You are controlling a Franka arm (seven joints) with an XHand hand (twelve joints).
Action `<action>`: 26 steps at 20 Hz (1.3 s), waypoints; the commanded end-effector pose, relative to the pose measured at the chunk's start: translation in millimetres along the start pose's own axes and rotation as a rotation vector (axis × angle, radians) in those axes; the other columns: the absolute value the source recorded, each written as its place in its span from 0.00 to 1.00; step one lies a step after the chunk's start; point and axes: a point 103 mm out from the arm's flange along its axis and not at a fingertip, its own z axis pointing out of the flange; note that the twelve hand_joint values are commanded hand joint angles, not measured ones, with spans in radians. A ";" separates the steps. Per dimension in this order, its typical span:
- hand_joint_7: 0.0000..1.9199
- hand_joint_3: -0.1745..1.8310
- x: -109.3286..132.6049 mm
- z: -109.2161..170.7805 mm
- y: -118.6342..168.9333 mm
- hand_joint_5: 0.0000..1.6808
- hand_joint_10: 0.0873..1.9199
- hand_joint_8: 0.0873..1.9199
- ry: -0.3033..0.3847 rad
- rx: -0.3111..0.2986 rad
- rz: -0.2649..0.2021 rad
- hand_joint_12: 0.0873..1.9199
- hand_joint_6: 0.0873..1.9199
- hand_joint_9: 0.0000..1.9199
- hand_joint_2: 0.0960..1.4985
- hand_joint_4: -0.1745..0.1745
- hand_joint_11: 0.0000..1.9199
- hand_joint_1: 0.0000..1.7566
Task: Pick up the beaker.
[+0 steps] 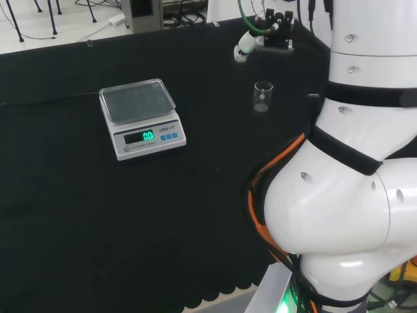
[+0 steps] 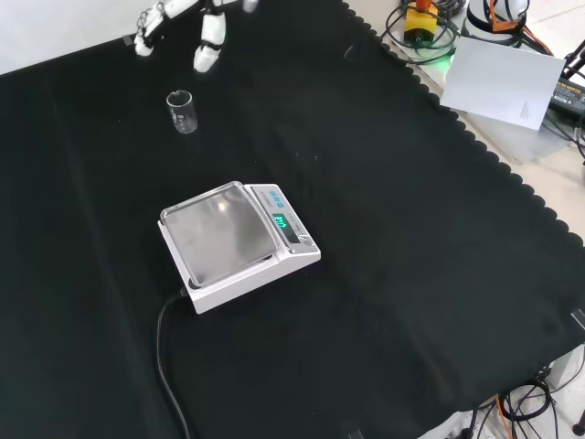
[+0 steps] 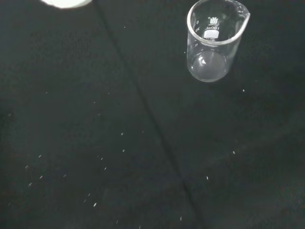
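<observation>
Hand (image 2: 208,41) above cloth, beaker (image 2: 182,112) upright, near, apart, untouched

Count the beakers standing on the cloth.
1. The beaker stands upright near the hand, apart from the scale; other clear ware could escape notice.

The robot hand (image 2: 207,37) hangs at eleven o'clock in the front view — fingers straight, pointing down, holding nothing.
</observation>
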 end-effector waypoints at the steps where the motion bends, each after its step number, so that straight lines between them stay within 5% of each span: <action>1: 0.00 0.34 -6.4 19.4 32.1 0.07 0.32 0.11 -0.009 0.076 -0.018 0.69 0.00 0.00 0.39 0.55 0.00 0.42; 15: 0.00 0.34 -25.1 47.3 55.6 0.07 0.37 0.13 0.010 0.092 0.008 0.73 0.00 0.00 0.39 0.56 0.00 0.46; 26: 0.00 0.34 -37.1 78.5 87.4 0.01 0.29 0.04 0.005 0.239 0.035 0.72 0.00 0.00 0.37 0.57 0.00 0.44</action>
